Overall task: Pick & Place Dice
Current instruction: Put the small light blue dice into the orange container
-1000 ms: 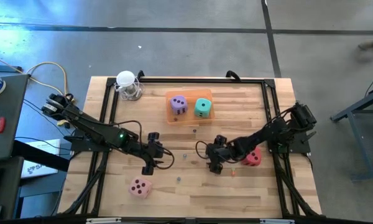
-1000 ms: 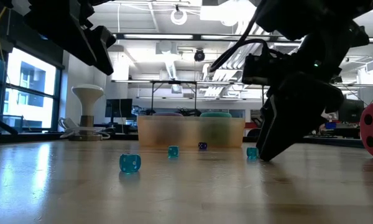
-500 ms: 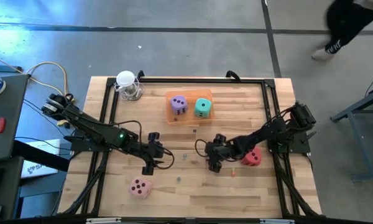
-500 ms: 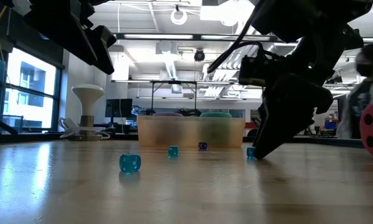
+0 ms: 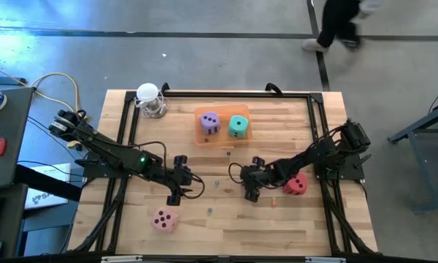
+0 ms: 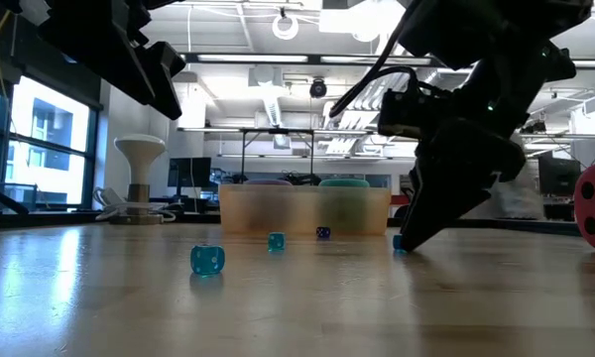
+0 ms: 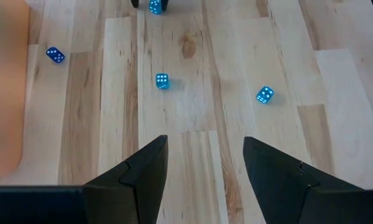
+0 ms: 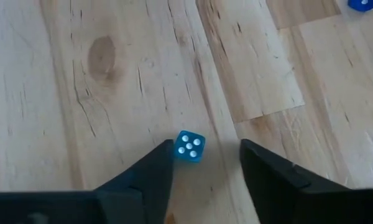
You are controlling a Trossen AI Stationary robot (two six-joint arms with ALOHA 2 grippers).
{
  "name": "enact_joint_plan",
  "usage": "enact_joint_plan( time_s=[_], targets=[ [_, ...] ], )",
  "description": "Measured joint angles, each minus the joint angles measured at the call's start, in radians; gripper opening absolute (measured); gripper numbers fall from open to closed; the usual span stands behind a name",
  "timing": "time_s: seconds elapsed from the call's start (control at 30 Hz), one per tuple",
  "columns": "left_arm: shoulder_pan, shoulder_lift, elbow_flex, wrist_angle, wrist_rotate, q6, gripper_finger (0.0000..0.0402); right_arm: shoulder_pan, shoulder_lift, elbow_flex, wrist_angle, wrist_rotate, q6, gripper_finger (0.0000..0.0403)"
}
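High view showed four big dice on the table (image 5: pixel 131 226): purple die (image 5: pixel 209 122) and teal die (image 5: pixel 238 126) side by side in the one orange tray (image 5: pixel 202 137) at the far middle, pink die (image 5: pixel 164 219) alone near the front left, red die (image 5: pixel 297 184) at the right, just beside the right arm. Two arms in view. Right end effector (image 5: pixel 249 191) sat low at table centre, left of the red die and apart from it. Right wrist view: its two fingers (image 8: pixel 148 174) were spread, nothing grasped, one small blue die (image 8: pixel 189 146) with five white pips just ahead of the gap, close by one fingertip. A second small blue die (image 8: pixel 363 4) was cut off at that picture's edge. Left end effector (image 5: pixel 177 191) hovered left of centre, above the pink die and apart from it; left wrist view had its fingers (image 7: pixel 143 171) spread and empty over bare wood, with four small blue dice ahead, one of them (image 7: pixel 162 81) nearest the gap. Low view: four small blue dice on the wood, the nearest one (image 6: pixel 207 260) in front of the tray. One white round object (image 5: pixel 150 98) stood at the far left corner. One person's legs (image 5: pixel 337 22) on the floor beyond the table.
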Motion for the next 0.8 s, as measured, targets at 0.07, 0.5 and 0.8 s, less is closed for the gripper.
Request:
enact_joint_plan(
  time_s=[0.07,0.5,0.8],
  targets=[
    [0.000,0.000,0.000,0.001,0.000,-0.007,0.0201,-0.002,0.000,0.000,0.009,-0.003,-0.020,0.0145],
    [-0.003,0.000,-0.008,0.029,0.000,-0.034,0.0201,-0.043,-0.018,-0.003,0.049,-0.051,-0.170,0.0033],
    [-0.003,0.000,-0.008,0.033,0.000,-0.033,0.0201,-0.059,-0.091,0.040,0.047,-0.007,-0.250,0.0034]
  ],
)
